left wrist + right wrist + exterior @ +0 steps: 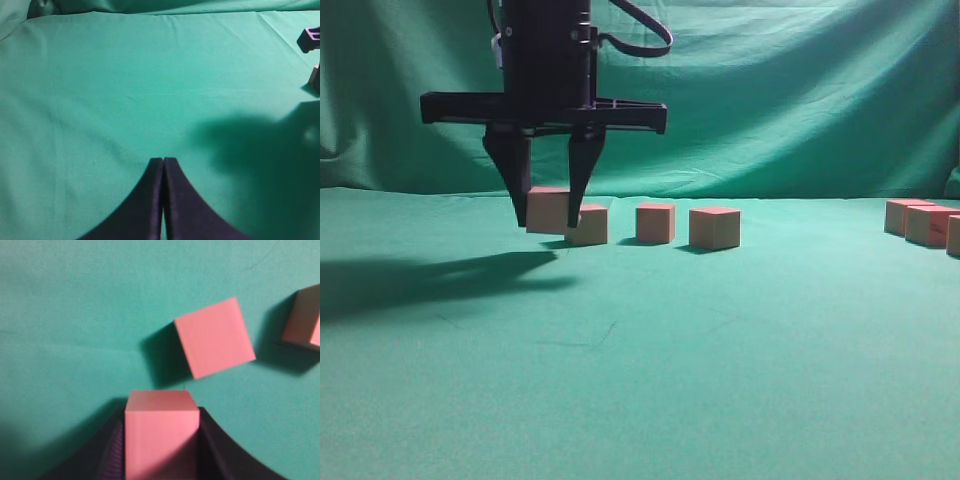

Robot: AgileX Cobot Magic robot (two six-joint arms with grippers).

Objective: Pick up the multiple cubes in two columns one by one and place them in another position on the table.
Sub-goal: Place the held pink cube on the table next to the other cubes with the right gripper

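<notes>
My right gripper (547, 222) has reached over to the left half of the exterior view. It is shut on one cube (548, 210), which hangs slightly above the table (640, 350). In the right wrist view that cube (160, 435) fills the gap between the dark fingers of the right gripper (160, 440). Just beyond it a second cube (215, 337) lies on the cloth, and a third cube (305, 322) is at the right edge. A row of three cubes (655, 222) stands right of the held one. My left gripper (163, 161) is shut and empty over bare cloth.
Three more cubes (928, 224) sit grouped at the far right edge of the table. A wrinkled green backdrop (770, 90) hangs behind. In the left wrist view part of the right gripper (311, 39) shows at the right edge, its shadow beneath.
</notes>
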